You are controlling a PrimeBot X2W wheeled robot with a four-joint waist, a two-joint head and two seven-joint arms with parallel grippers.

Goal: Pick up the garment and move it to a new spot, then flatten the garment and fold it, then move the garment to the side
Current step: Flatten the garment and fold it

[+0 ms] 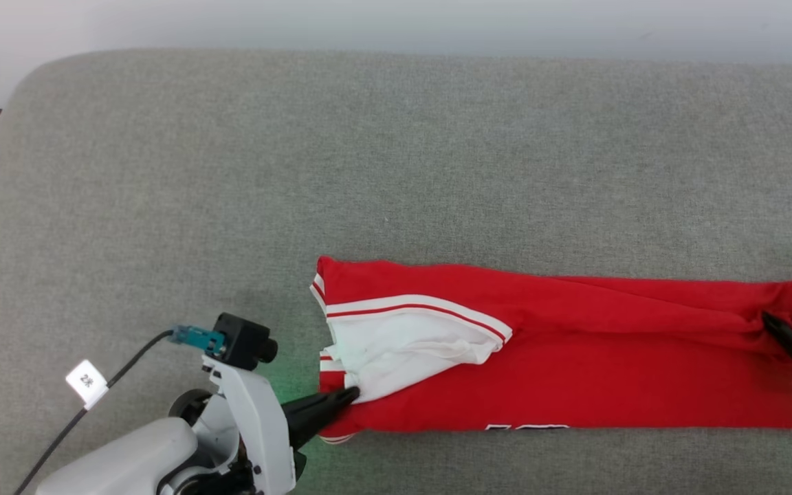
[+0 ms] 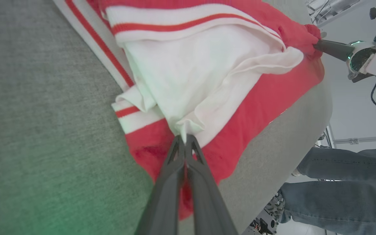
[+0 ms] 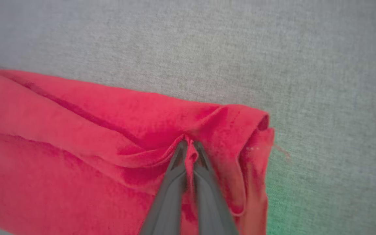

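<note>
Dark fingers of the left gripper (image 1: 355, 394) are seen pressed together on a fold of the white sleeve (image 1: 403, 344) at the left end of the garment (image 1: 575, 371). At the opposite end, a ridge of red cloth is pinched between the closed fingers of the right gripper (image 1: 773, 321). The garment is laid as a long, narrow folded band across the near part of the grey padded surface (image 1: 368, 158), spanning the gap between both grippers, with red-and-white striped trim at its left end. Beside the left arm, a black cable (image 1: 59, 440) carrying a white tag (image 1: 86, 380) is laid on the surface. Past the surface's edge, a person's legs (image 2: 338, 192) in jeans are seen in the left wrist view.
</note>
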